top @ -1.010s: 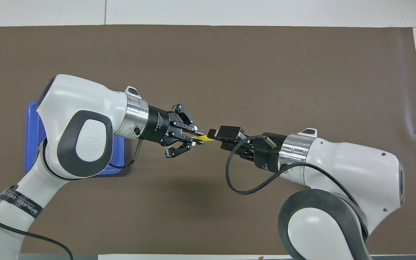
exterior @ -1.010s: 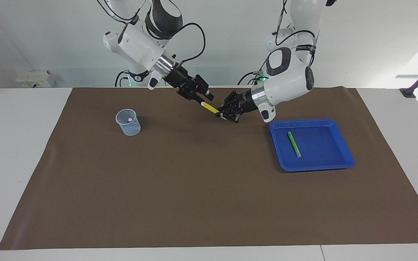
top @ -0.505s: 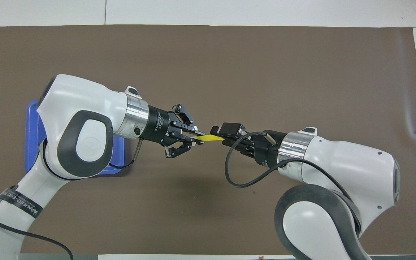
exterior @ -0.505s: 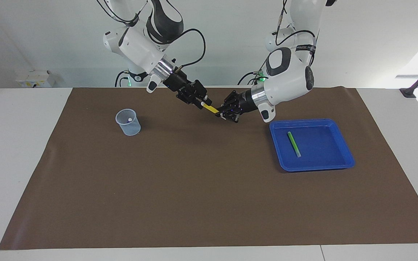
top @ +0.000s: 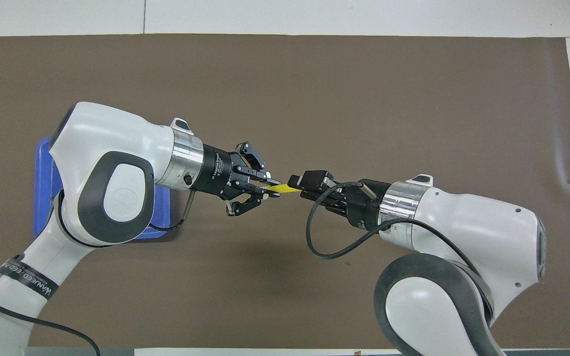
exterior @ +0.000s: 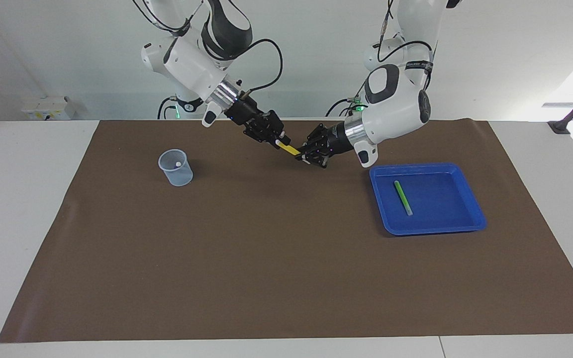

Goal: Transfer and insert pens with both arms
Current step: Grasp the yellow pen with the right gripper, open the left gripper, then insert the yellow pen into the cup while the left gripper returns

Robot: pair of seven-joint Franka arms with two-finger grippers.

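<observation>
Both grippers meet in the air over the brown mat (exterior: 266,258). Left gripper (exterior: 302,154) jaws pinch the yellow pen (exterior: 289,148); right gripper (exterior: 280,141) is at its pale cap end, grip unclear. Farther out: clear plastic cup (exterior: 175,168) with a small white object inside, blue tray (exterior: 445,226) holding the green pen (exterior: 402,197).

A matt brown mat (exterior: 276,278) is covering the smooth white bench (exterior: 23,209). The blue tray (exterior: 471,209) is looking like glossy plastic, the cup (exterior: 175,168) like translucent plastic; the arms' white shells are shining, their wrist rings gleaming like metal.
</observation>
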